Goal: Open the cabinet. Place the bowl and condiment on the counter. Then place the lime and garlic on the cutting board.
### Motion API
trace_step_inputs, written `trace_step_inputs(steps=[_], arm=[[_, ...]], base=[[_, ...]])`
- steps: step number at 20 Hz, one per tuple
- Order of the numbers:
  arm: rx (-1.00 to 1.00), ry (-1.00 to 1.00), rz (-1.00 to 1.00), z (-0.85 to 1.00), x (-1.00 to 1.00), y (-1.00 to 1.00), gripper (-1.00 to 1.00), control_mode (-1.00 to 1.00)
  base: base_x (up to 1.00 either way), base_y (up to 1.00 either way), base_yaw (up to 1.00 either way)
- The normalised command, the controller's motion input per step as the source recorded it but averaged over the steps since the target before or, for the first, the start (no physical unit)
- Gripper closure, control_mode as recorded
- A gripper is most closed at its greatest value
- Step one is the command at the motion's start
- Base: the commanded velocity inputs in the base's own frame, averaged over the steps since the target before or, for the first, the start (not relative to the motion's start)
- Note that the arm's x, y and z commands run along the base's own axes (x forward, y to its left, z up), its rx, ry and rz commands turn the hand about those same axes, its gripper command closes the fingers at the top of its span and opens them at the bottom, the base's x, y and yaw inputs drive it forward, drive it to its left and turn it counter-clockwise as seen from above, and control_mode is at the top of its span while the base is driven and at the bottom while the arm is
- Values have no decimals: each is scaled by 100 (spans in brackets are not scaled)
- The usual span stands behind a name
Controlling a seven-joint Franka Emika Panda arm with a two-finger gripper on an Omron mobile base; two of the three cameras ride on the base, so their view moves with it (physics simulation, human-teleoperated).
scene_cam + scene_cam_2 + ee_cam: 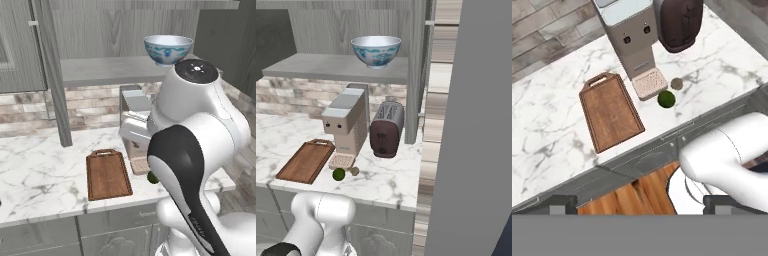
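While the bowl (376,50) sits on the cabinet (336,67) shelf, the claw (639,204) stands wide, empty.

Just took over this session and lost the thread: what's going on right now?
The cabinet is open, and the bowl sits on its shelf, not yet moved. The lime and garlic lie on the counter in front of the coffee machine, beside the toaster. The cutting board is bare. The end effector hangs above the counter's front edge, looking down, holding nothing.
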Motion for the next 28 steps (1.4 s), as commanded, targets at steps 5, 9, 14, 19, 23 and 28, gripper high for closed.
trace_step_inputs(steps=[5,9,14,19,23,28], arm=[[-6,-3,-11,13,0,-16,-100,-100],[-4,-20,-16,0,0,-32,-100,-100],[0,-26,-11,0,2,-52,-100,-100],[0,-33,-12,5,0,-44,-100,-100],[0,-26,-12,33,0,-20,-100,-100],[2,-16,-14,52,4,-1,-100,-100]], base=[[0,0,0],[0,0,0],[0,0,0],[0,0,0],[0,0,0],[0,0,0]])
